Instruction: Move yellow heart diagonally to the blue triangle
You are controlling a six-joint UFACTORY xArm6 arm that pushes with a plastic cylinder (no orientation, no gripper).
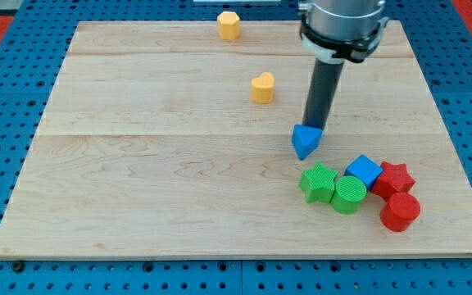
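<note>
— Where is the yellow heart [262,88] from your tip [311,127]?
— Up and to the view's left, well apart. Your tip seems to touch the blue triangle [305,141]. There's no gripper, only a rod.

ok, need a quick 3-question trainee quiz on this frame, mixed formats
1. True or false: my tip is at the top edge of the blue triangle block.
2. Which block lies nearest the board's top edge? A) yellow hexagon block B) yellow heart block C) red cylinder block
3. Fill in: the green star block touches the green ____ block.

Key: 1 true; 2 A; 3 cylinder
</note>
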